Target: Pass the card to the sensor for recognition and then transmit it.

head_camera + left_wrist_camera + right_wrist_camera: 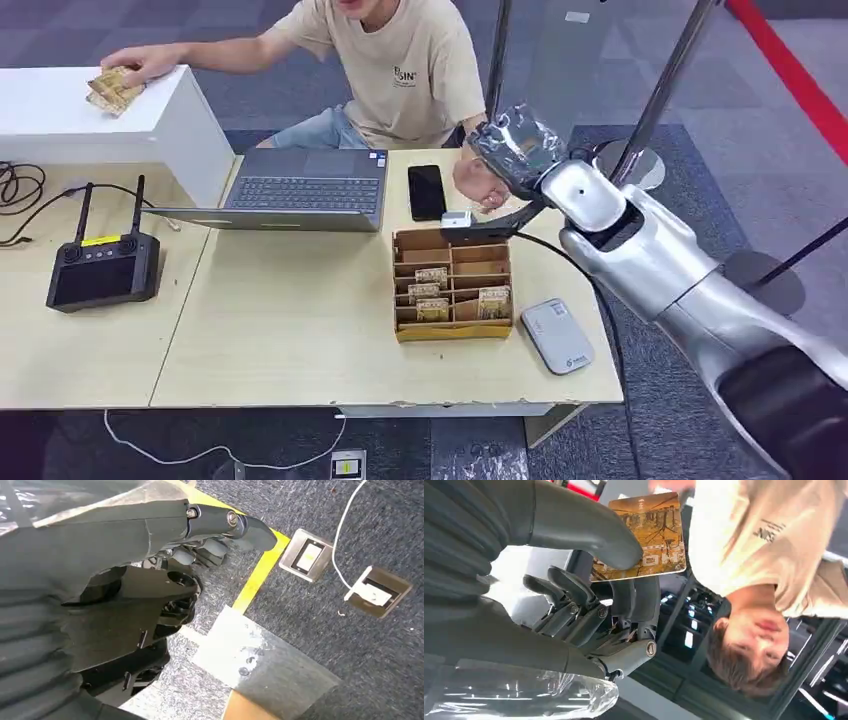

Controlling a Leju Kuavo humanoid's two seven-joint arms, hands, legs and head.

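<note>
The right robot hand (589, 595) is pinching a card (644, 537) between its thumb and a finger, up in the air at about 1 o'clock from the cardboard tray (453, 330) on the table (300, 330). The card is out of the tray and being held toward the seated person (400, 70), so my judgement is that the pick-up is done and the hand-over is under way. Whether the sensor step is finished cannot be told. The small white device (456, 219) at the tray's 12 o'clock edge is the right wrist camera, and the flat grey device (557, 336) at the tray's 4 o'clock may be the sensor. What looks left is for the person to take the card and for the arm to come back.

The head view shows the layout: more cards (431, 276) stand in the tray, a laptop (300, 190) and a phone (427, 192) lie beyond it, and the person's hand rests on a stack of cards (113, 90) on a white box (60, 110) at 10 o'clock. There the right robot hand shows as a plastic-wrapped back, and the card is hidden.

The right wrist view shows the grip itself and the card's golden printed face, with the person close behind it.

The left wrist view shows the left robot hand (210, 540) hanging over carpet, its fingers open with nothing in them.
</note>
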